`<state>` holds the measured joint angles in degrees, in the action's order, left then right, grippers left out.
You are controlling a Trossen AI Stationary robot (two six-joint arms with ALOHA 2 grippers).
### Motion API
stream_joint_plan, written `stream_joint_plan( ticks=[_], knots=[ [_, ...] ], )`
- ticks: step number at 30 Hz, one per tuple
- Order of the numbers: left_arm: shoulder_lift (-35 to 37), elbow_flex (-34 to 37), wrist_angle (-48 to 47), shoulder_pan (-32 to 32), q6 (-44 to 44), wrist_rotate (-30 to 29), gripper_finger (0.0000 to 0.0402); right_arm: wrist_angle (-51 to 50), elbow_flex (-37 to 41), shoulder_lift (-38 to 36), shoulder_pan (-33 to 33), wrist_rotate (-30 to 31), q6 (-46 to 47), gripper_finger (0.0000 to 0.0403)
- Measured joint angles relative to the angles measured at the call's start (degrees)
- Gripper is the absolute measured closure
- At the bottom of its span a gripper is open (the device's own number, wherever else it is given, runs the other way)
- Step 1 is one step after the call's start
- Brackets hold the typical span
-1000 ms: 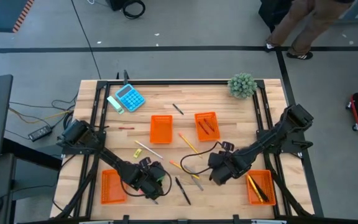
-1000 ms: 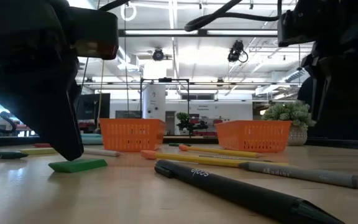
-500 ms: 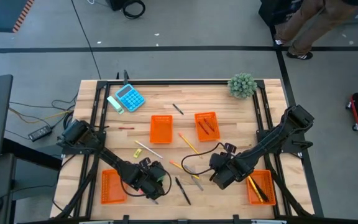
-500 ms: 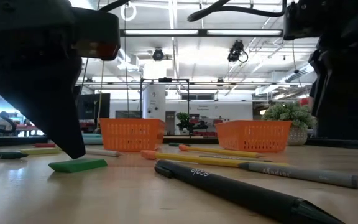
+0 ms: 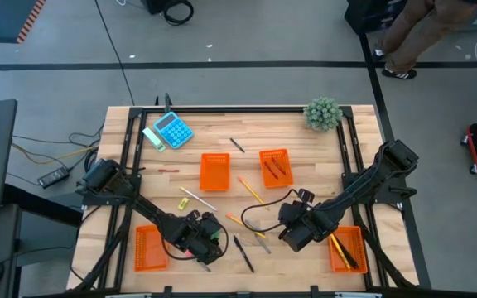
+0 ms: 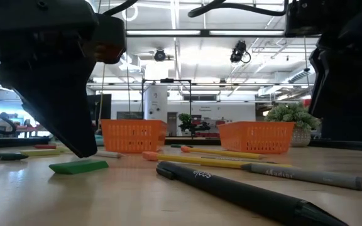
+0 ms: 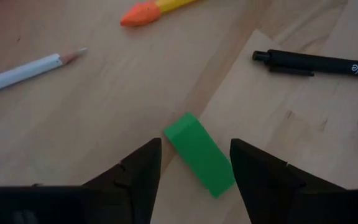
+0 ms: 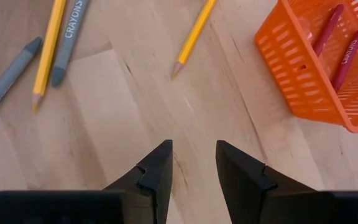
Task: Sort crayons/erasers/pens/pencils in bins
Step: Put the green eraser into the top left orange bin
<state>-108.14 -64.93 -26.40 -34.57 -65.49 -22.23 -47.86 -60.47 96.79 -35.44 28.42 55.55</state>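
Green eraser flat on the table, near the front edge, lying skewed between the two fingers of the left gripper. Jaws half open, one each side of the eraser, not gripping it; the low view shows the eraser on the wood w/ the dark gripper body just above and beside it.

Near the eraser: black pen just beyond it, a white pencil off to the other side, an orange-tipped yellow stick farther out. In the high view the left gripper sits just right of the front-left bin.

Farther from the eraser, toward table centre: 2 bins, the empty one and one w/ reddish crayons. Right gripper is well right of the eraser, just left of the front-right bin, which holds yellow and dark sticks. Its jaws are parted and hold nothing, over bare wood; ahead of it a yellow pencil, grey crayons and the crayon bin.

Far back from the eraser: blue calculator, small plant.
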Motion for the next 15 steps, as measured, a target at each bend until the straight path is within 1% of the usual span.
stream_joint_plan(
  ticks=[3, 6, 10, 15],
  knots=[
    [0.00, 0.00, -0.04, 0.00, 0.10, 1.17, 0.0210, 0.00, -0.02, 0.00, 0.00, 0.27, 0.00, 0.0273],
    [-1.17, -0.02, 0.41, -0.01, 0.35, 2.75, 0.0209, 0.00, -0.02, 0.00, 0.00, 0.27, -0.02, 0.0273],
    [-2.75, -0.28, 0.35, -0.04, 0.63, 3.01, 0.0193, -0.09, -0.02, 0.00, 0.00, 0.29, -0.28, 0.0274],
    [-2.88, -0.21, 0.36, 0.26, 0.91, 2.52, 0.0174, -0.07, -0.02, 0.00, 0.00, 0.29, -0.46, 0.0274]
  ],
)
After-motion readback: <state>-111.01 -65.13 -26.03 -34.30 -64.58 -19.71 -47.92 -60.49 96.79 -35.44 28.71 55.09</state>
